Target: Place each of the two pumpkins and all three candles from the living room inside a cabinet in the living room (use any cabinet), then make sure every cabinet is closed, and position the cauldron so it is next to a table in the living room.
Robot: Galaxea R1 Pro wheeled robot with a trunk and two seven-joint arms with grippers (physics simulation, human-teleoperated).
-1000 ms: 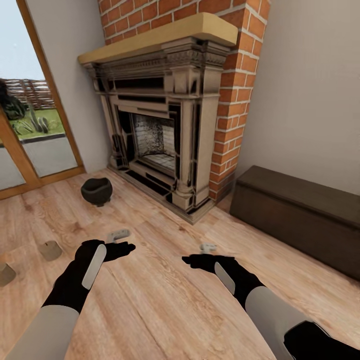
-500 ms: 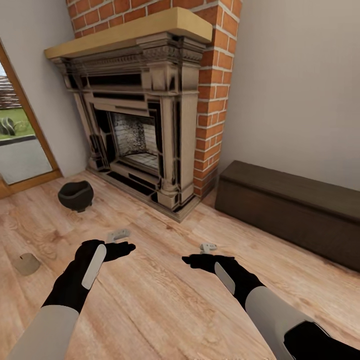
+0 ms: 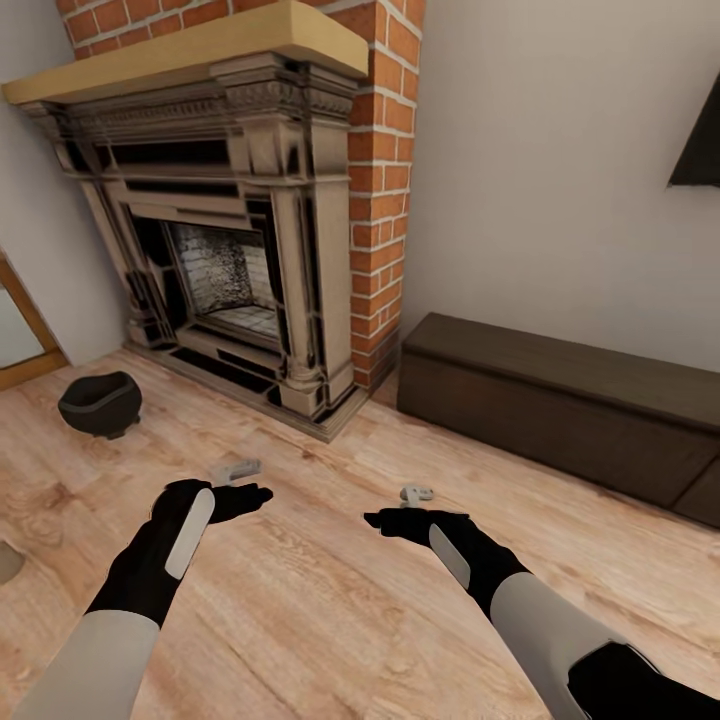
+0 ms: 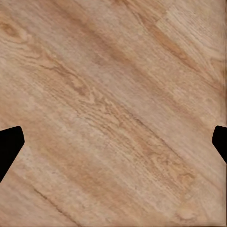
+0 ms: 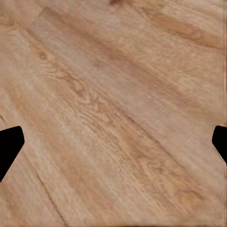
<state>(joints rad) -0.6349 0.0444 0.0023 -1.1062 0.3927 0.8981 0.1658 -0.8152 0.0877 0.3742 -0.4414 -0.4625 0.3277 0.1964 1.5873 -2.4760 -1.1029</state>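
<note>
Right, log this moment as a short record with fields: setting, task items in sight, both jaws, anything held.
setting: wooden floor in front of a brick fireplace
cauldron: black pot on the floor, left of the fireplace hearth
cabinet: low dark brown unit against the wall, right of the fireplace, front closed as far as visible
candle: a beige sliver at the head view's left edge, likely a candle
left gripper: jaws open, empty, above the floor
right gripper: jaws open, empty, above the floor
held: nothing

Brick fireplace (image 3: 230,230) (tan mantel (image 3: 190,45)) on wood floor (image 3: 330,600).
</note>
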